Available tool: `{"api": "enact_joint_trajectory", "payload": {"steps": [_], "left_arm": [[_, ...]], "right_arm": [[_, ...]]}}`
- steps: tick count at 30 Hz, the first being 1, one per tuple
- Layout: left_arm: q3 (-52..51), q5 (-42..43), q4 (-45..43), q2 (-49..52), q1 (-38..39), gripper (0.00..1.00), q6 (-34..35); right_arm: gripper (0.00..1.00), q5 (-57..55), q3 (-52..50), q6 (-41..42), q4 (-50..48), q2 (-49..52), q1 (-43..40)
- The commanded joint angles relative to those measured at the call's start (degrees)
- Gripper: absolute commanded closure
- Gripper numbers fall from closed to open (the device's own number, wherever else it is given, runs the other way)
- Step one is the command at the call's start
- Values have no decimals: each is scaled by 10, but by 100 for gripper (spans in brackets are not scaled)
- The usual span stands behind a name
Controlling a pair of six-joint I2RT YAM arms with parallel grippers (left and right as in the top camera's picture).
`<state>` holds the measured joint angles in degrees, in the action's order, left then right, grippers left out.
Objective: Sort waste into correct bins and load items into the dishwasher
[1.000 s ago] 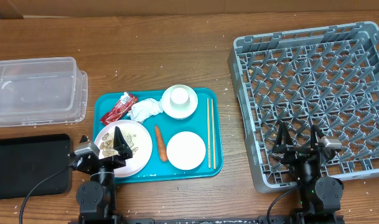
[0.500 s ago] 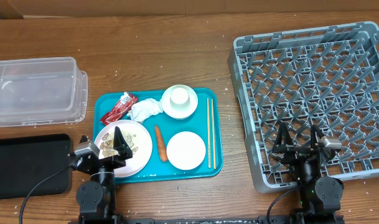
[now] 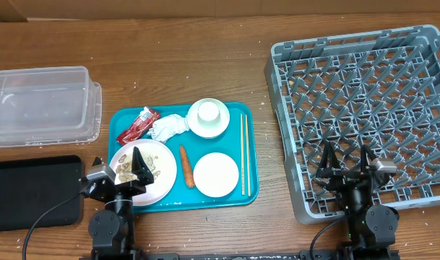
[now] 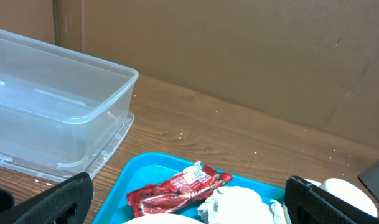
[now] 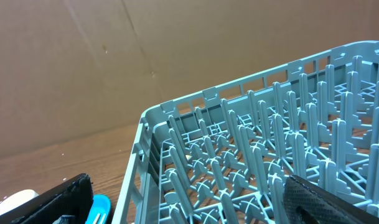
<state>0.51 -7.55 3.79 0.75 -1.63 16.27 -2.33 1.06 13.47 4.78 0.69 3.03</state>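
left gripper point(image 3: 117, 170) is raised at the near edge of the table point(image 3: 205, 50), over the near-left corner of the teal tray point(image 3: 250, 162). fingers spread wide, nothing between them. right gripper point(image 3: 346, 165) is over the near edge of the grey dish rack point(image 3: 281, 87), also spread wide and empty.

on the tray:
- red wrapper point(image 3: 138, 124) at the far-left corner, crumpled tissue point(image 3: 167, 127) just beside it.
- white cup point(image 3: 207, 112) standing in the small white dish point(image 3: 221, 128).
- pink plate point(image 3: 164, 180) at near left with rice scraps point(image 3: 155, 170) on it, partly under the left gripper.
- carrot point(image 3: 184, 166) between the plate and the white bowl point(image 3: 216, 174).
- chopsticks point(image 3: 243, 153) along the right side.

the clear tub point(image 3: 89, 94) and black tray point(image 3: 32, 191) sit left of the tray. the rack holds no dishes.
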Motion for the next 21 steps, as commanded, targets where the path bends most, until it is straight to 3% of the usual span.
{"api": "enact_joint_trajectory", "payload": {"steps": [1,8,10,13,16,21], "left_arm": [[-2,-5,-1,-5,-3,0,-11],[-2,-8,-1,-5,-3,0,-11],[-2,31,-24,-5,-2,0,38],[-2,172,-58,-5,-2,0,184],[-2,222,-119,-5,-2,0,311],[17,218,-254,-5,-3,0,295]], "right_arm": [[0,1,-6,0,-2,-5,-2],[0,1,-6,0,-2,-5,-2],[0,1,-6,0,-2,-5,-2],[0,1,-6,0,-2,-5,-2],[0,1,-6,0,-2,-5,-2],[0,1,-6,0,-2,-5,-2]]}}
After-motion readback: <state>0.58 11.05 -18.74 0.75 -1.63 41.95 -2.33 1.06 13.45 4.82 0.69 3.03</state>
